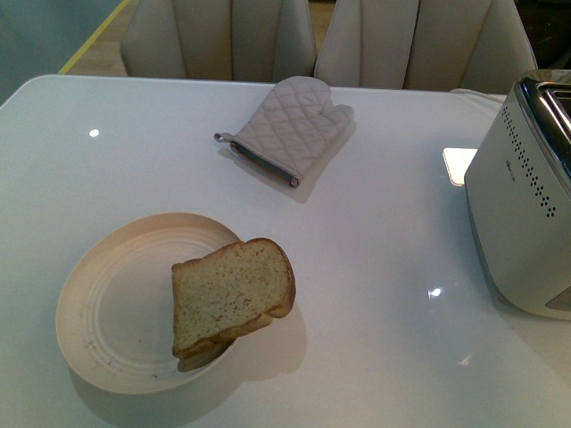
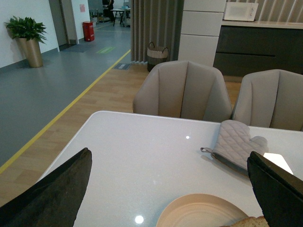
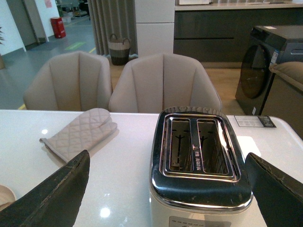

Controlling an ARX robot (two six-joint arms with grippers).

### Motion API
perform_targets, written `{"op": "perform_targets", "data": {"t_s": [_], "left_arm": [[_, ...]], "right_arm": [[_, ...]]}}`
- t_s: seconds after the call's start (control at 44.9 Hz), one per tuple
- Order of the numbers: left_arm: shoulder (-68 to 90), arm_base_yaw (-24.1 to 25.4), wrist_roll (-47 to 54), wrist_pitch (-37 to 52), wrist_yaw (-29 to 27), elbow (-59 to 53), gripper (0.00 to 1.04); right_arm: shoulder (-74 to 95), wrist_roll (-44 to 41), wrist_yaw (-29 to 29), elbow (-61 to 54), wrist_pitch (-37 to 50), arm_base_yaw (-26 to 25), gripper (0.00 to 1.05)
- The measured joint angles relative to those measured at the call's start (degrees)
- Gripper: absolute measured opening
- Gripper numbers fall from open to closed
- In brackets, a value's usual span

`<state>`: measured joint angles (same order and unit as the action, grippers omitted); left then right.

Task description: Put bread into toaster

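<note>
One slice of tan speckled bread (image 1: 232,299) lies on the right side of a round cream plate (image 1: 111,303), overhanging its rim. The white toaster (image 1: 526,205) with a chrome top stands at the table's right edge. Neither arm shows in the front view. My left gripper (image 2: 173,196) is open and empty above the table, with the plate (image 2: 199,210) and a corner of bread (image 2: 248,222) below it. My right gripper (image 3: 165,189) is open and empty, with the toaster (image 3: 199,161) between its jaws and below them; both slots look empty.
A grey quilted oven mitt (image 1: 290,129) lies at the table's far middle; it also shows in the left wrist view (image 2: 234,144) and right wrist view (image 3: 80,132). Two beige chairs (image 1: 268,40) stand behind the white table (image 1: 384,294).
</note>
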<state>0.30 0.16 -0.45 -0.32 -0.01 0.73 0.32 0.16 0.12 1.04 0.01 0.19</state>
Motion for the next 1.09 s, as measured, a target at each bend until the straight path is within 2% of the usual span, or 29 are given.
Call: {"op": "perform_targets", "data": {"t_s": [0.468,0.49,0.579,0.624,0.713,0.847,0.892,1.092], "left_arm": [[0.02,0.00,0.00,-0.02,0.02,0.00,0.98],[0.70,0.07,-0.81,-1.29,0.79,0.37,0.98],[10.69,0.15,-9.49,-16.44,4.74,7.61,0.98],[16.28,-0.13,-13.88,-18.58,5.05,10.14,0.98],[26.23,-0.17,-18.62,-12.57,7.67,13.70,0.98],[47.56,1.36,-20.70,5.77,10.82,16.48,0.98],[55.76,1.99,-20.92,11.69,10.49,17.55,0.98],[81.44,3.02,-20.79,26.43,7.89,22.29,0.98]], "right_arm": [[0.00,0.00,0.00,0.00,0.00,0.00,0.96],[0.00,0.00,0.00,0.00,0.00,0.00,0.96],[0.00,0.00,-0.07,0.00,-0.02,0.00,0.96],[0.00,0.00,-0.11,0.00,-0.02,0.00,0.96],[0.00,0.00,-0.07,0.00,-0.02,0.00,0.96],[0.00,0.00,-0.07,0.00,-0.02,0.00,0.96],[0.00,0.00,-0.09,0.00,-0.02,0.00,0.96],[0.00,0.00,-0.09,0.00,-0.02,0.00,0.96]]}}
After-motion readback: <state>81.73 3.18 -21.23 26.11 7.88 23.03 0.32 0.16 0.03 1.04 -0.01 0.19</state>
